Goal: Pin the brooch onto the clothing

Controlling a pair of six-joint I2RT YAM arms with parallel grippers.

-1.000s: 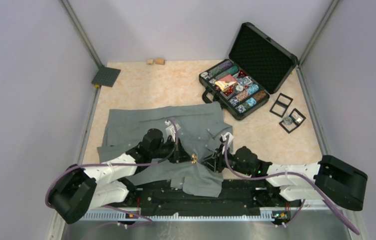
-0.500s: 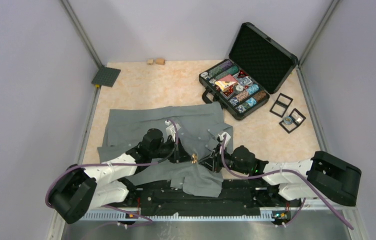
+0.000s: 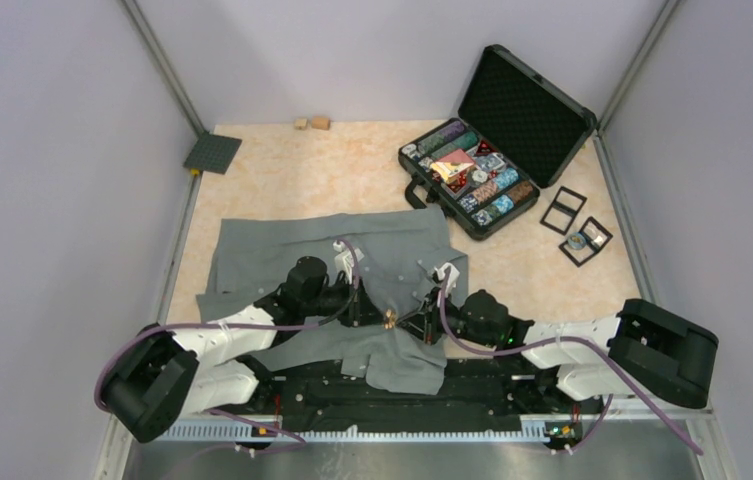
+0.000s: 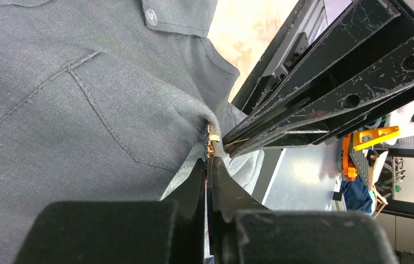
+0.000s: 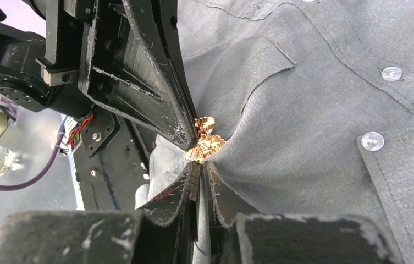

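The grey shirt [image 3: 282,255] lies spread on the table, with pale buttons [image 5: 371,141] along its placket. The small gold brooch [image 3: 390,320] sits on a bunched fold at the shirt's near edge; it also shows in the left wrist view [image 4: 212,144] and the right wrist view [image 5: 205,137]. My left gripper [image 3: 377,316] is shut, holding the brooch by its edge. My right gripper [image 3: 407,322] comes from the opposite side, closing on the brooch's thin pin. The two grippers' tips nearly touch.
An open black case [image 3: 482,175] of poker chips stands at the back right, with two black frames [image 3: 577,225] beside it. A dark baseplate [image 3: 212,153] lies at the back left, and two small wooden blocks [image 3: 312,123] at the far edge.
The right arm's rear links have shifted a little to the left. The left gripper stays shut and the right has closed at the brooch, which has hardly moved.
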